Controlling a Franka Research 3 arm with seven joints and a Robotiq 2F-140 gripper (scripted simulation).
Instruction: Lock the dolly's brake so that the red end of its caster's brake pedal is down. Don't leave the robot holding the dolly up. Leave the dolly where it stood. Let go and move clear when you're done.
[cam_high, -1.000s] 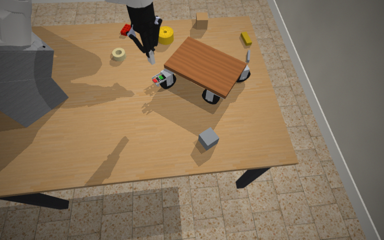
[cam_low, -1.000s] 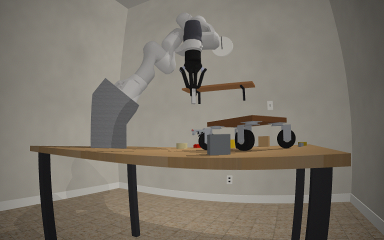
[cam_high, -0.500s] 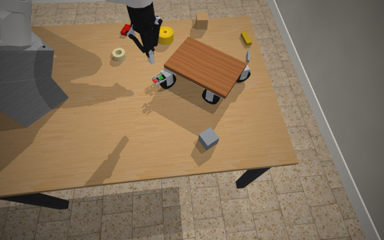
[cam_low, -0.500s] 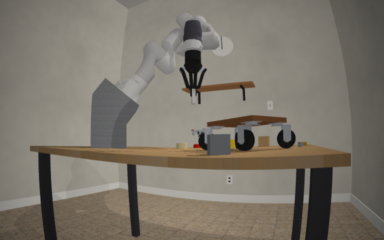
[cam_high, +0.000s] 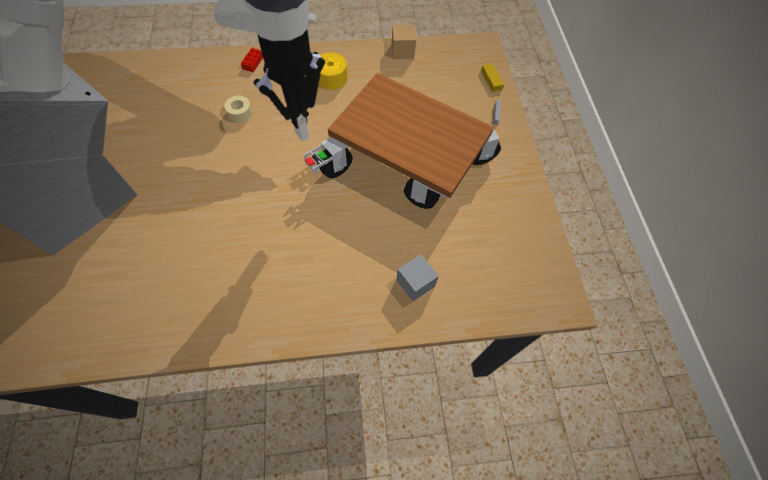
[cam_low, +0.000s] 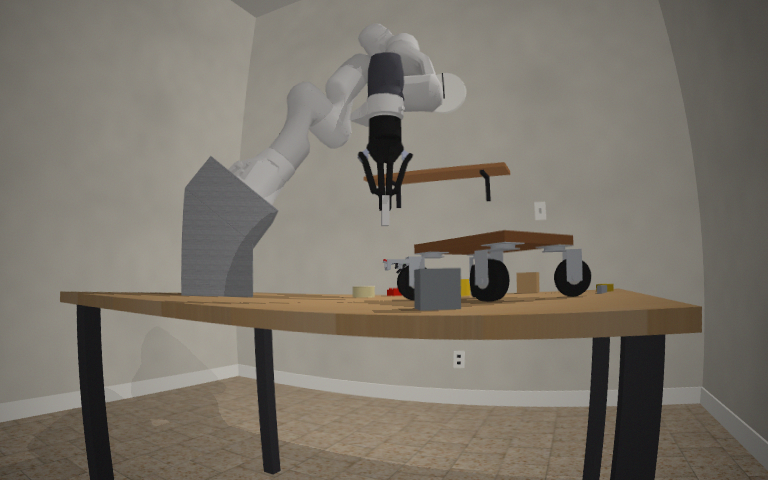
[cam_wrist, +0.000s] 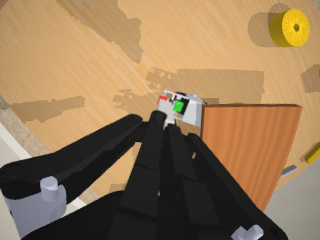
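Note:
The dolly has a brown wooden deck and black caster wheels and stands on the table. Its brake pedal sticks out from the caster at the dolly's near left corner, with a red end outward and a green end inward. My gripper is shut and empty. It points down and hangs above the pedal with a clear gap, not touching it.
On the table lie a red brick, a cream ring, a yellow cylinder, a tan cube, a yellow block, a small grey bar and a grey cube. A wall shelf hangs behind.

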